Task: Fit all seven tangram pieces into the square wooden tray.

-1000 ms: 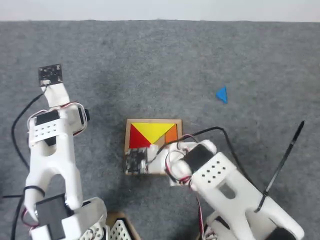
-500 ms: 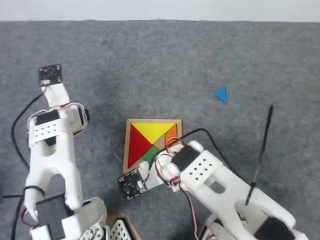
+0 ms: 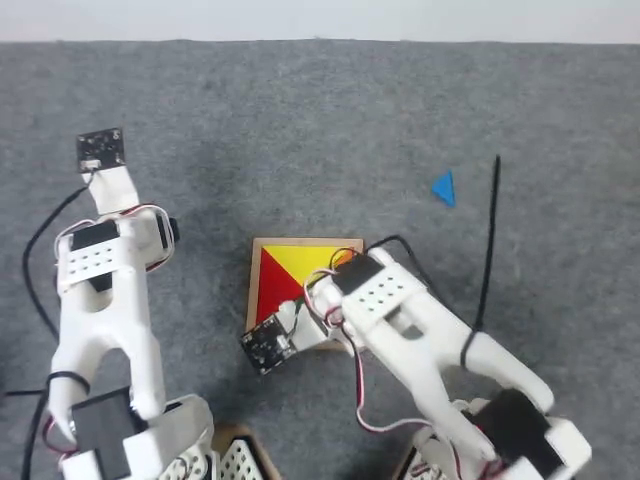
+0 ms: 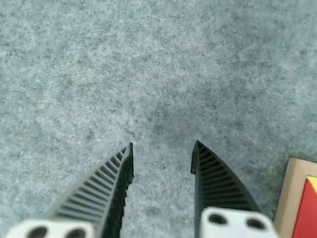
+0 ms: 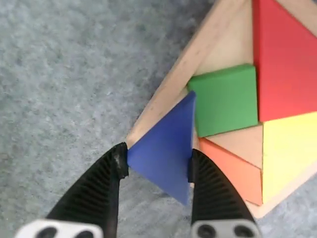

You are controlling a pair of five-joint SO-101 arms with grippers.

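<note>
Over the tray edge — blue triangle, flat, sharp-cornered

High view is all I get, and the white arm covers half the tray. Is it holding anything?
Observer: Yes. The right gripper is shut on a blue triangle, held at the wooden tray's rim.
Operator: Is anything in the tray hidden under that arm?
Observer: A green square lies in the tray, right against the red triangle.
Operator: And the other arm's gripper?
Observer: The left gripper is open above the grey carpet, with nothing between its fingers.
</note>
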